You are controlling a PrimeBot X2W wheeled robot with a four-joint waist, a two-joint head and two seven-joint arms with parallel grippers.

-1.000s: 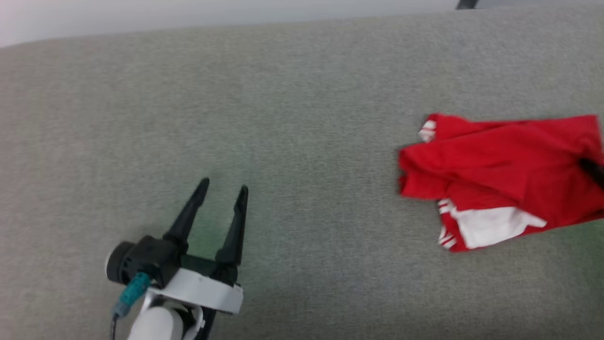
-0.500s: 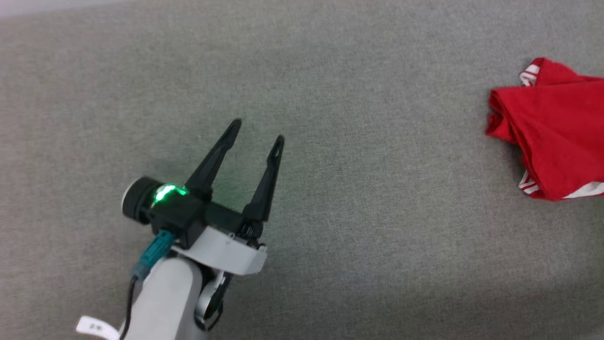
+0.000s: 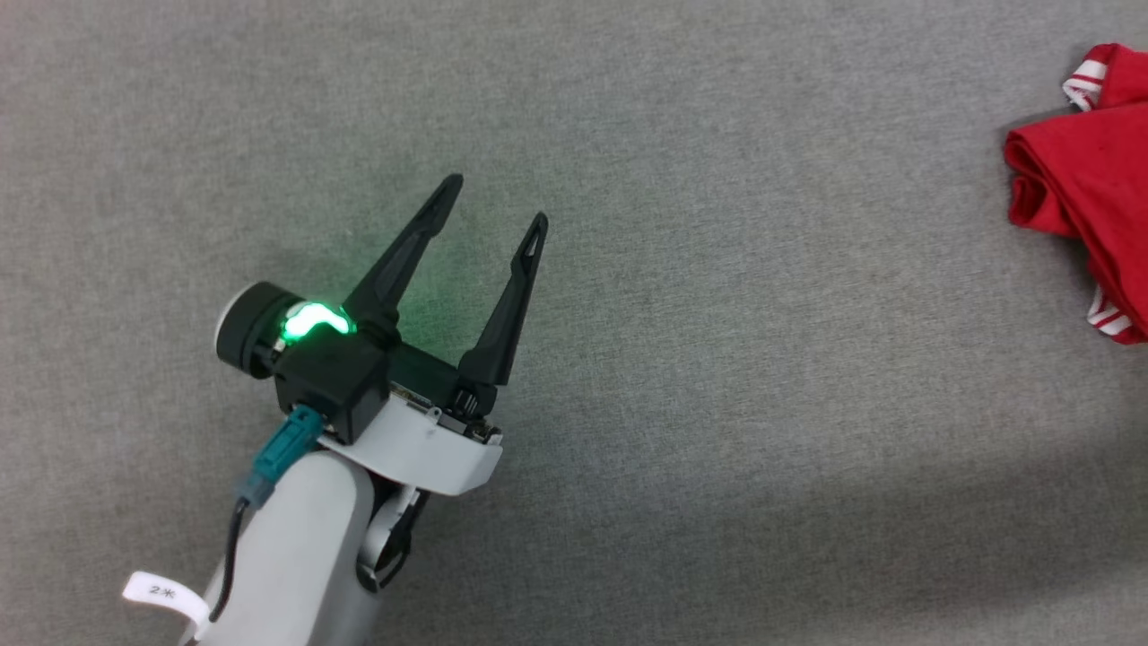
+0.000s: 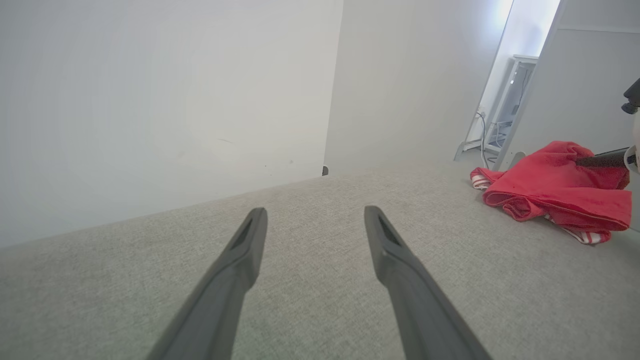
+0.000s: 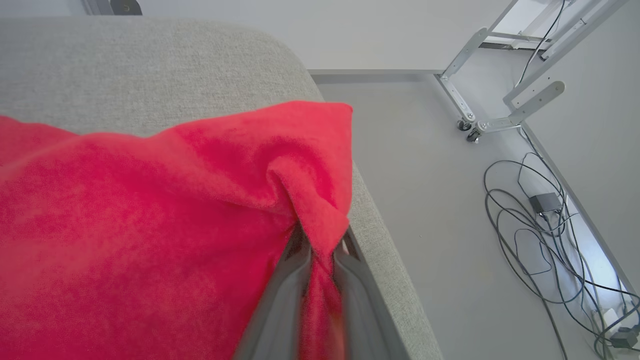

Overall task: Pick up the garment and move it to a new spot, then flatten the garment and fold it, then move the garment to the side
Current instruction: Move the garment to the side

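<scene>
pinching the garment (image 5: pixel 150 225) is the right end effector (image 5: pixel 322 247); left end effector (image 3: pixel 495 199) gapes empty, well apart.

The garment (image 5: pixel 150 210) is soft red cloth with a fuzzy, matt face. The grey pad (image 3: pixel 717 359) is covered in rough woven cloth with tiny bumps. The left gripper (image 3: pixel 495 199) has dark, matt fingers (image 3: pixel 395 260), maybe plastic. The arm shell (image 3: pixel 421 449) behind them is white, smooth and a little shiny. The floor (image 5: pixel 425 175) is smooth, dull grey. The frame (image 5: pixel 535 97) standing there looks like pale painted metal.
</scene>
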